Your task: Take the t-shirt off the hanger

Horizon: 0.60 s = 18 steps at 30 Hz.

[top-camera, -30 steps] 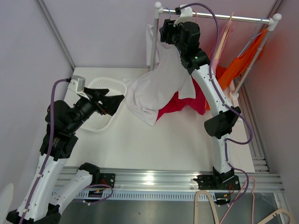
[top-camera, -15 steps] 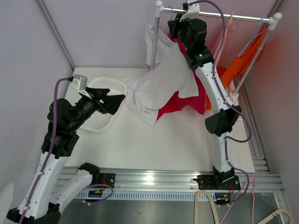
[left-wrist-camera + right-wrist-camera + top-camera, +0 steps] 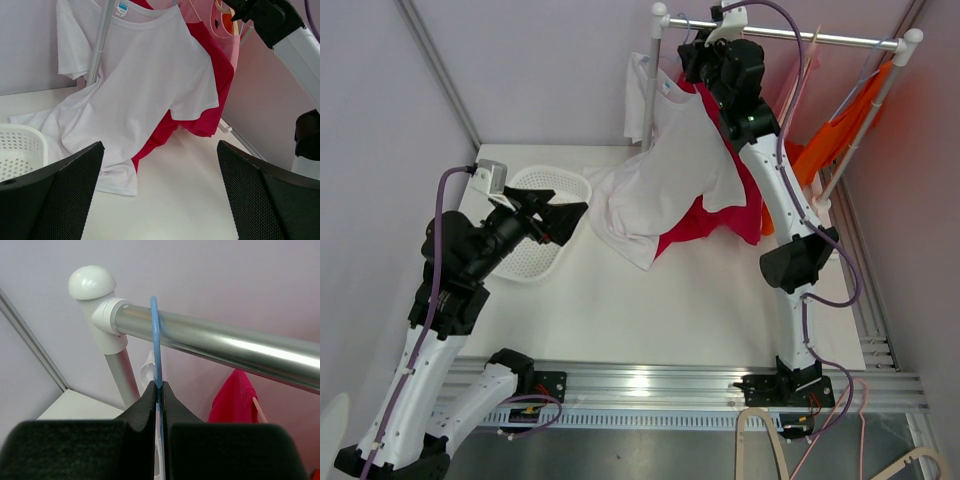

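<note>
right gripper (image 3: 159,390): just pinched shut on the blue hanger hook (image 3: 155,335), below the rail (image 3: 225,347)
left gripper (image 3: 160,195): spread wide, empty
white t-shirt (image 3: 670,170): hangs beneath the right fingers, on its hanger
meaning: hanger secured, likely ready to lift

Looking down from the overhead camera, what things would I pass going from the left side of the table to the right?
white basket → white t-shirt → red t-shirt → orange garment. The two arms overlap these things, so they are left out.
</note>
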Each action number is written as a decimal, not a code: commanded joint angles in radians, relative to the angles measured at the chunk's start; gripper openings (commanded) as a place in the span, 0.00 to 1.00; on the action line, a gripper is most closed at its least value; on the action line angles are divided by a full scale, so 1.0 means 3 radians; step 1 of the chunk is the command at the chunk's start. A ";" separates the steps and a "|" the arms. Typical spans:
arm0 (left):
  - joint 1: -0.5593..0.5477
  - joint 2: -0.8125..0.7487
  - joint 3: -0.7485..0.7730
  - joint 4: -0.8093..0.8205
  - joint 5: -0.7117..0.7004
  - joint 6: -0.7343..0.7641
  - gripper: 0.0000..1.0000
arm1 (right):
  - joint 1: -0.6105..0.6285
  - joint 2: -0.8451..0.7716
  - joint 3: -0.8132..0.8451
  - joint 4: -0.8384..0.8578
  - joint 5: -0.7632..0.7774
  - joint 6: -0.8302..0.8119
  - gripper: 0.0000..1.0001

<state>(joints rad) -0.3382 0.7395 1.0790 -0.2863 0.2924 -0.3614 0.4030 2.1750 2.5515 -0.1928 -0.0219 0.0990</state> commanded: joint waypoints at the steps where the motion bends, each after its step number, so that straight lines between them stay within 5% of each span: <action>1: -0.0013 -0.0010 0.0018 0.0111 -0.0049 0.0059 0.99 | 0.0047 -0.0439 0.0055 0.0172 0.0068 -0.0120 0.00; 9: -0.0018 -0.0092 -0.0109 0.0244 -0.0167 0.0111 1.00 | 0.0185 -0.0812 -0.0063 -0.0246 0.0828 -0.0228 0.00; 14: -0.0283 -0.0092 -0.0125 0.0290 -0.0330 0.0329 0.99 | 0.0553 -0.1235 -0.0669 -0.0793 0.2421 0.0160 0.00; 18: -0.0651 -0.0006 0.0013 0.0198 -0.0484 0.0509 0.99 | 0.1007 -0.1665 -0.1355 -0.0993 0.3171 0.0584 0.00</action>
<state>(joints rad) -0.4801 0.7212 1.0466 -0.2462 0.1867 -0.2813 0.6231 1.7512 2.2414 -0.4057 0.6373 0.1509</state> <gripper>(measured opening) 0.994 0.021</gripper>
